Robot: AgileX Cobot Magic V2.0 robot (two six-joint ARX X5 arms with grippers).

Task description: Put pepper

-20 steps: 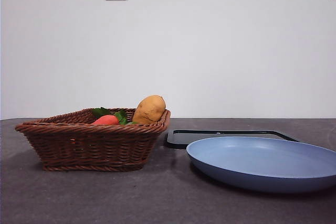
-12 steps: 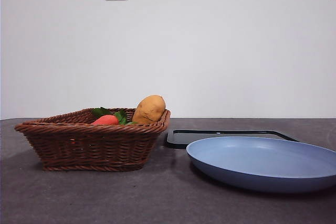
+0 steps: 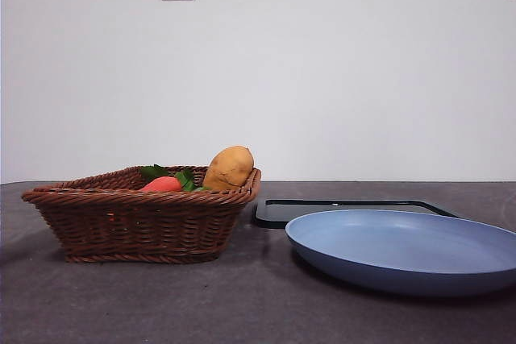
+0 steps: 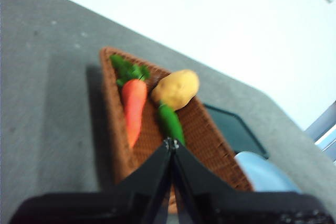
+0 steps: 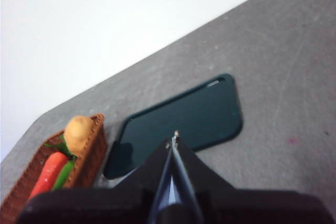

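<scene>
While nothing on the table [image 3: 258, 304] has moved in the last moment, the wicker basket [image 3: 137, 227] looks a tiny bit shifted in the front view, so little that it may only be the picture. That means the job has not really begun: the pepper [image 4: 171, 122] is lying in the basket, and no arm shows in the front view.

The big blue plate [image 3: 403, 249] sits near the basket, on its open side. The flat black tray [image 5: 181, 124] lies just behind the plate. Either one might be where the pepper should go; the task does not say.

In the basket, the carrot [image 4: 133, 109] lies beside the pepper. The potato [image 4: 176, 88] rests right at the pepper's far end, touching it or even lying on it, so it may get in the way of a grab.

The left gripper [image 4: 171, 145] is still short of the basket with its jaws pressed together, holding nothing. The right gripper [image 5: 173, 142] is still short of the tray, also closed and empty. The left one is closer, and it must open first.
</scene>
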